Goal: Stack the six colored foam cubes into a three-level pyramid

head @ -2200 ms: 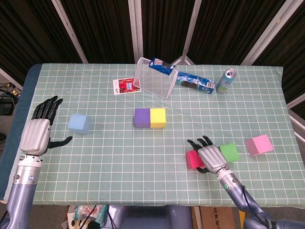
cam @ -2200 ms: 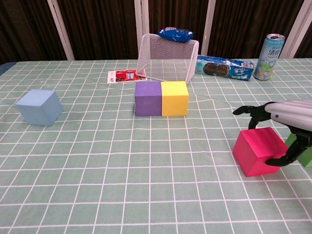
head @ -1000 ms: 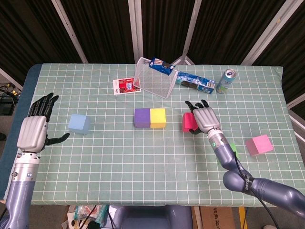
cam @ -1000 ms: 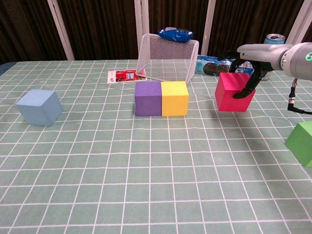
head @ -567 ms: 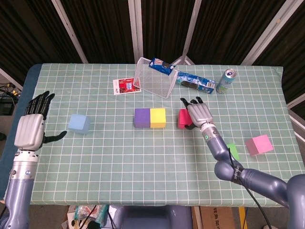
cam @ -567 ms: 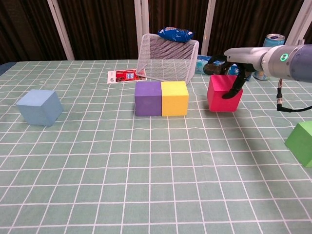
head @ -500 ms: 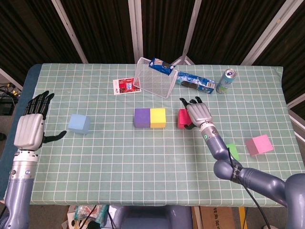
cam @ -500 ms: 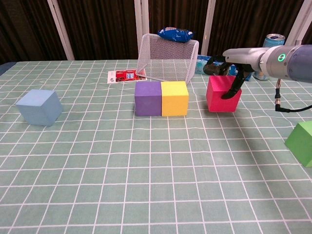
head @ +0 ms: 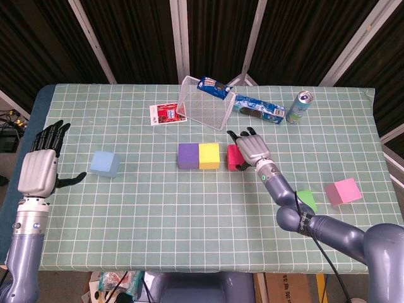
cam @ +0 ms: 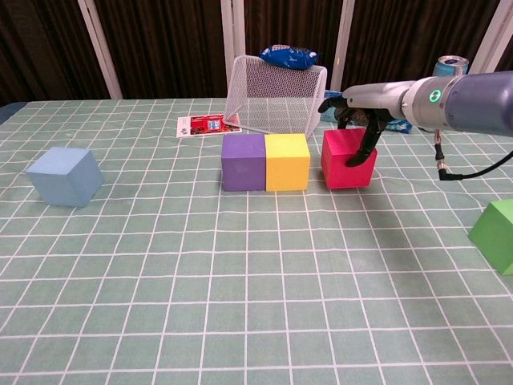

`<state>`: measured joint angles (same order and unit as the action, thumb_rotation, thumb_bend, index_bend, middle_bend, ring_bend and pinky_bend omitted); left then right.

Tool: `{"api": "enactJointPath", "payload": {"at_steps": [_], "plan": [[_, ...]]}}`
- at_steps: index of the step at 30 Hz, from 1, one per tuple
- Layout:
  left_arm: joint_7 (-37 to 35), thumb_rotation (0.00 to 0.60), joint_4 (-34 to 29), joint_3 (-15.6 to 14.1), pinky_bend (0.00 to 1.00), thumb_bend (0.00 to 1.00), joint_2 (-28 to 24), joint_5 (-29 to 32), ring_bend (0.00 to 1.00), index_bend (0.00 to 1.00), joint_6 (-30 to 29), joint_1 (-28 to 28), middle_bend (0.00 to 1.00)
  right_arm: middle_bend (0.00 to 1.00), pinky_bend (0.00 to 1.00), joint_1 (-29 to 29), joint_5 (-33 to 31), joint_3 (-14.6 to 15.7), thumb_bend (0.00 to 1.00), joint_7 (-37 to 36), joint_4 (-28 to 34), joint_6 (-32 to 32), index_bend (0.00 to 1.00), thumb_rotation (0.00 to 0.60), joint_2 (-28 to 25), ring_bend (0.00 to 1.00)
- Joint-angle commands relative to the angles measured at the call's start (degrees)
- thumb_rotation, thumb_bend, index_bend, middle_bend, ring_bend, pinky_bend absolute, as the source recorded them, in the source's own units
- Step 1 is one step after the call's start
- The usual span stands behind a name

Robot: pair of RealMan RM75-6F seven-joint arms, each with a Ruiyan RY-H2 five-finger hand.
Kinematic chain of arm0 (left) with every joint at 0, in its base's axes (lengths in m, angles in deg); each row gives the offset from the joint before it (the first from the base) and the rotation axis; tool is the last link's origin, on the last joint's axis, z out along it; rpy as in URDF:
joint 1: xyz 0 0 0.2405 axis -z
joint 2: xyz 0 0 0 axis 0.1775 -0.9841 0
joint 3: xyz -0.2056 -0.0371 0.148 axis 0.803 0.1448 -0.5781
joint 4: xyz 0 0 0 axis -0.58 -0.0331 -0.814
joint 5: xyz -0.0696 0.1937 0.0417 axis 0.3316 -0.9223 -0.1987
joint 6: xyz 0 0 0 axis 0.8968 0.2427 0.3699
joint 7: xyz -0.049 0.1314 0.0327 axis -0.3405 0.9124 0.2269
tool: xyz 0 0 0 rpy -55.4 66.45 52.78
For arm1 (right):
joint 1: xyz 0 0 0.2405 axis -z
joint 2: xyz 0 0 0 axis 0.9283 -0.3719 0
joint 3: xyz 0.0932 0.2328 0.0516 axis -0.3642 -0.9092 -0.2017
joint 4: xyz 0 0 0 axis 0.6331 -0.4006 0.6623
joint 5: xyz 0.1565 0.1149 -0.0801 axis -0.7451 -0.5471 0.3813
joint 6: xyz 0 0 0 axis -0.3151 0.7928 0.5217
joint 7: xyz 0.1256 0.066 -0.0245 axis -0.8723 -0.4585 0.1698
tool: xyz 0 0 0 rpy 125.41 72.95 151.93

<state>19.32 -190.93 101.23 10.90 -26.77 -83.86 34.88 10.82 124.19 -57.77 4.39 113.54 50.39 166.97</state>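
Gripping a red cube (cam: 347,158), the right hand (cam: 357,108) has dark fingers draped over the cube's top and far side, with the thumb down its near face. The red cube sits low at the worktop (cam: 240,273), just to the right of a yellow cube (cam: 286,161), a narrow gap showing between them in the chest view; whether its base rests on the cloth I cannot tell. The yellow cube touches a purple cube (cam: 243,161) on its left, the two forming a row near the middle of the green checked cloth.

A light blue cube (cam: 65,176) stands well apart on the left side. A green cube (cam: 497,235) sits near the right front edge, and in the head view a pink cube (head: 343,191) lies just beyond it to the right.

The left hand (head: 39,166) hovers off the worktop's left edge, empty, fingers straight and thumb spread outward.

Behind the row, a tipped wire basket (cam: 276,100) carries a blue snack bag (cam: 288,56) on top. A small red card (cam: 208,125) lies to its left, a biscuit packet (cam: 370,113) and a drink can (cam: 443,92) to its right.
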Motion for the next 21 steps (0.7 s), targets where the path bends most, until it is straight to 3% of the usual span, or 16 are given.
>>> {"api": "enactJointPath", "payload": {"at_steps": [1,21], "plan": [[0.04,0.600,0.04,0.05,0.06,0.08,0.03,0.07,0.00,0.00,-0.01,0.00,0.00,0.44,0.00,-0.76,0.65,0.28,0.25,-0.74,-1.09,-0.49,0.02,0.600,0.72,0.16],[-0.49,0.600,0.72,0.36,0.06,0.08,-0.07,0.89,0.00,0.00,0.53,-0.07,0.00,0.44,0.00,-3.27,0.45,1.25,0.25,-3.64,-4.89,-1.30,0.02,0.600,3.20,0.17]]}}
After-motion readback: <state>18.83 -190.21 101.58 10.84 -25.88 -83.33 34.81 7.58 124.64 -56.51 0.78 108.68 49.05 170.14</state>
